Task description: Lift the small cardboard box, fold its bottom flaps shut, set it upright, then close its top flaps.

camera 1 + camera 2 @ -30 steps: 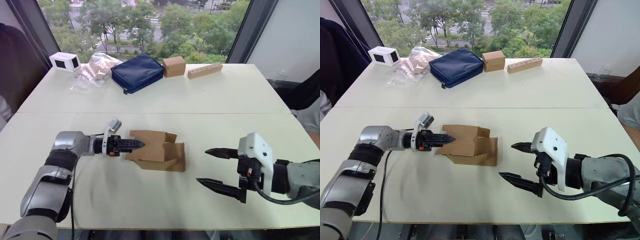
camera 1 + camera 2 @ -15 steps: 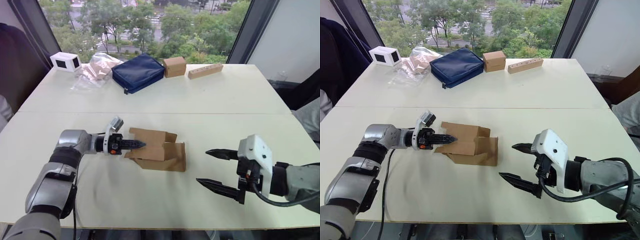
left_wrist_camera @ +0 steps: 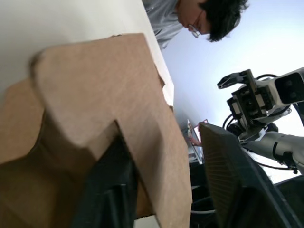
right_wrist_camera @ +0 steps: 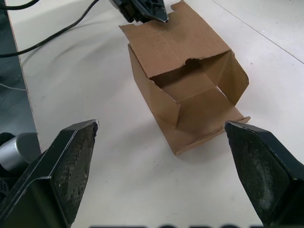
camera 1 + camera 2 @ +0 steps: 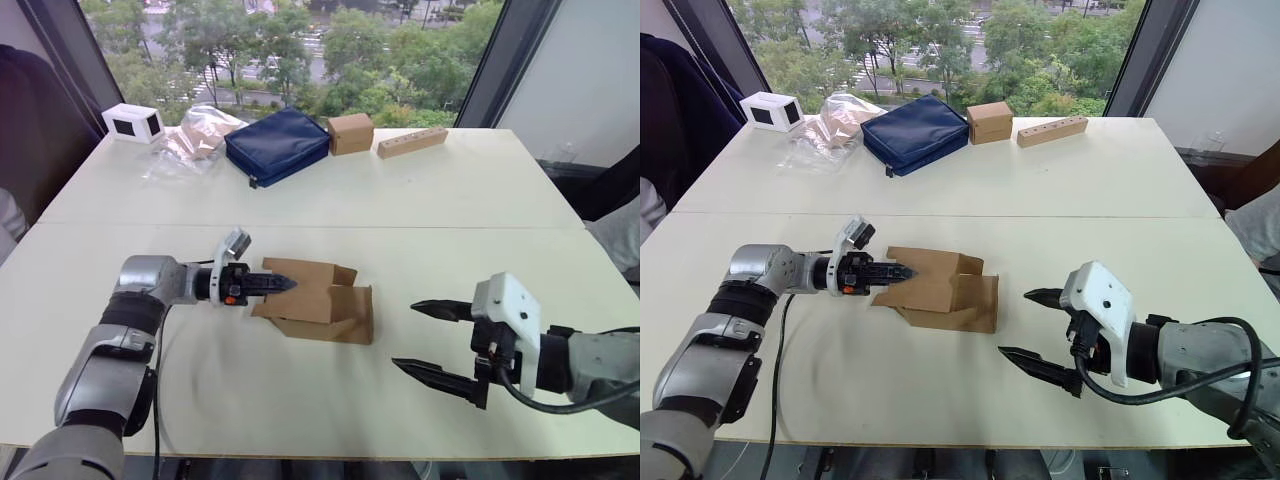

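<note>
- While the small cardboard box (image 5: 322, 305) is lying centre-frame on the table (image 5: 400, 190), the left gripper (image 5: 285, 284) is now open around a flap — lifting looks imminent.
- Right gripper (image 5: 428, 338) is waiting lower right — spread wide, empty.

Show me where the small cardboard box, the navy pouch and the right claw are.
small cardboard box (image 5: 325, 305): left eye view, its side wall.
navy pouch (image 5: 277, 145): left eye view, middle of its top.
right claw (image 5: 430, 340): left eye view, between its open fingertips.

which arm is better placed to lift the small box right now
Left. The left gripper already has its fingers either side of a flap of the small cardboard box, while the right gripper hangs open, clear of it.
</note>
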### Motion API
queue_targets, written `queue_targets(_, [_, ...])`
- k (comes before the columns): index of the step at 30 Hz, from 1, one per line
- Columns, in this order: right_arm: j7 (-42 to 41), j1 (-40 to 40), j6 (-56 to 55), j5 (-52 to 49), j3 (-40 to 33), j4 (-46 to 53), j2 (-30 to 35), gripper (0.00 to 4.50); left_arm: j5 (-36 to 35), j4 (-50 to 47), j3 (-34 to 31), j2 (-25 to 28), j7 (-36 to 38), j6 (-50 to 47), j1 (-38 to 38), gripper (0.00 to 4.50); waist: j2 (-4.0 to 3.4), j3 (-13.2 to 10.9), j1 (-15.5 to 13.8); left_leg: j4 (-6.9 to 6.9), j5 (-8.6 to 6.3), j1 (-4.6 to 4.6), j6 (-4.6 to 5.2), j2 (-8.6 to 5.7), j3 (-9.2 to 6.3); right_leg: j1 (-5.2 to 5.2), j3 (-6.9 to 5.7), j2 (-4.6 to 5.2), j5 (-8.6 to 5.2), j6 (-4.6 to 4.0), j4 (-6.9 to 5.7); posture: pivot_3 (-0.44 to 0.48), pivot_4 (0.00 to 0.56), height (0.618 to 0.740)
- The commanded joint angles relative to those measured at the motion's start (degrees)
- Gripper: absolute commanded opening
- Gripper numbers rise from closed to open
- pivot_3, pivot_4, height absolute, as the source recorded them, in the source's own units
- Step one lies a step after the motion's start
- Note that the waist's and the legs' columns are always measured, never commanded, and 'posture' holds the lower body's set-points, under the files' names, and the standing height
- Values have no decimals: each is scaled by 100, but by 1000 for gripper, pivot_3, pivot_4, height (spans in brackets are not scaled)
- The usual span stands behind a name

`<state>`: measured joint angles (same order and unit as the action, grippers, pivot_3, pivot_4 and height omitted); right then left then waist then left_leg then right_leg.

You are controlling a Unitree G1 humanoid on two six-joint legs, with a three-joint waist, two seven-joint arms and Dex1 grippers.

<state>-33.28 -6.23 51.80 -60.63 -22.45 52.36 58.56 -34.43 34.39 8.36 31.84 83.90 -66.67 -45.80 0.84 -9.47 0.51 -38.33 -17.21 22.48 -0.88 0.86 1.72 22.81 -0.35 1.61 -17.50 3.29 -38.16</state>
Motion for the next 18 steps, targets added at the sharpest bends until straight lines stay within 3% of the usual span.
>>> queue_targets(1, [-13, 80, -148, 70, 19, 8, 14, 4500, -53, -247, 30, -16, 110, -65, -123, 1960, 0, 0, 1, 0, 0, 0, 0, 0, 0, 0, 0, 0, 0, 0, 0, 0, 150, 740])
queue_targets(9, [132, 73, -143, 48, 48, 66, -55, 4500, 121, -124, 278, -163, 218, 89, -253, 1960, 0, 0, -1, -1, 0, 0, 0, 0, 0, 0, 0, -1, 0, 0, 0, 0, 150, 740])
queue_targets(13, [219, -22, -138, 10, -22, 124, -75, 4500, 149, 12, 272, -233, 258, 114, -370, 1138, 0, 0, -7, -2, 0, 0, 0, 0, 0, -1, 0, -2, 0, 0, 0, 0, 150, 740])
queue_targets(14, [231, -33, -140, 3, -27, 131, -75, 4500, 156, 20, 278, -232, 272, 114, -377, 602, 0, 0, -6, -2, 0, 0, 0, -1, 0, -2, 0, -2, 0, 0, 0, 0, 150, 740])
queue_targets(16, [255, -46, -143, -9, -29, 136, -76, 4500, 168, 32, 284, -225, 295, 115, -387, 67, 0, 0, 10, -2, 0, 0, 0, 0, 0, -1, 1, -4, 0, 0, 0, 0, 150, 740])
queue_targets(18, [271, -39, -146, -23, -18, 130, -74, 4500, 165, 18, 285, -206, 320, 113, -391, 67, 0, 0, 11, -2, 0, 0, 0, 0, 0, 0, 1, -5, 0, 0, -2, 0, 150, 740])
